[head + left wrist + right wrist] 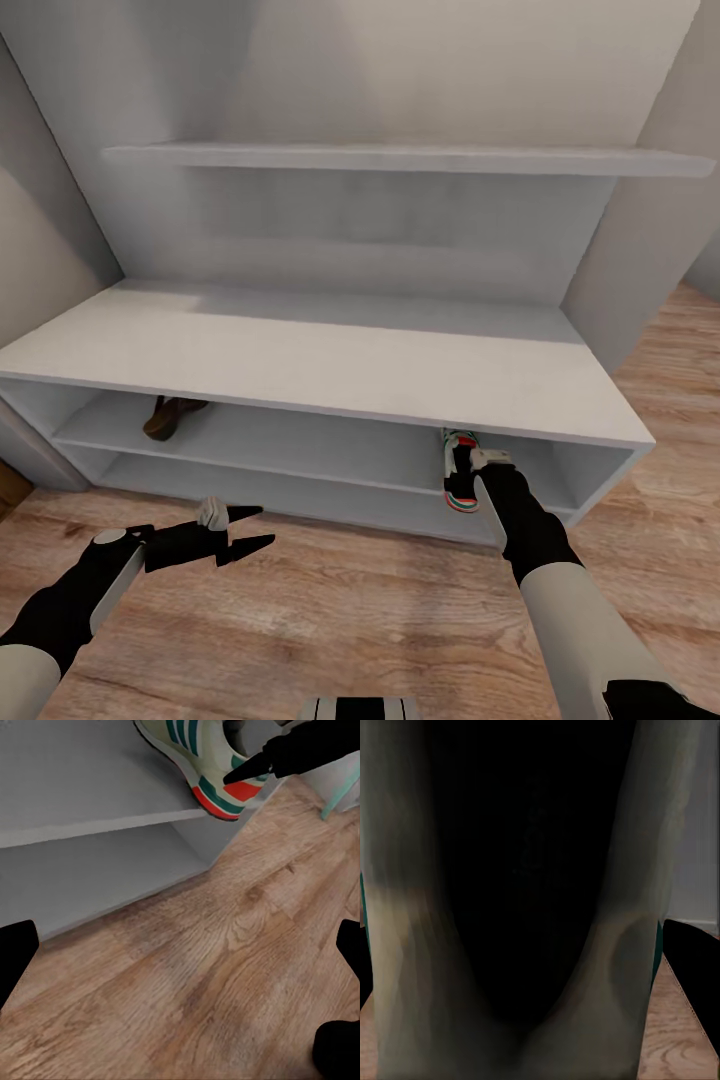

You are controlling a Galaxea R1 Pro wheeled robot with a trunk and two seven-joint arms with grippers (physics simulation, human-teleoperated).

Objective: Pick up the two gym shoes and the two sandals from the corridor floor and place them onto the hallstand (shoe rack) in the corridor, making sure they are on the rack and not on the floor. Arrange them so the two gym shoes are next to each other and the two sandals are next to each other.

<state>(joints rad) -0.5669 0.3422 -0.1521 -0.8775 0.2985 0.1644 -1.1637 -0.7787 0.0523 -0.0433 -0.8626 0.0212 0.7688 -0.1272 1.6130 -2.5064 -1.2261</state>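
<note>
Head view: reaching into the rack (330,370) with the right end effector (468,462), pinching a gym shoe (459,490) by its collar and resting it on the upper shelf tier, toward the right end, heel at the shelf's front edge. Hovering over the floor (350,610) on the left, the left end effector (245,530), fingers spread and carrying nothing. Lying on the same tier, well apart to the left, one sandal (170,415).

Right wrist view: staring straight into the shoe's dark inside (540,907), pressed close to the lens.

Left wrist view: showing the shoe's sole (217,795) overhanging the shelf lip slightly.

Judging the step as placement: pushing the shoe deeper before releasing, keeping it flat and leaving room beside it for its mate. Withdrawing straight back, without dragging the heel off the edge.
</note>
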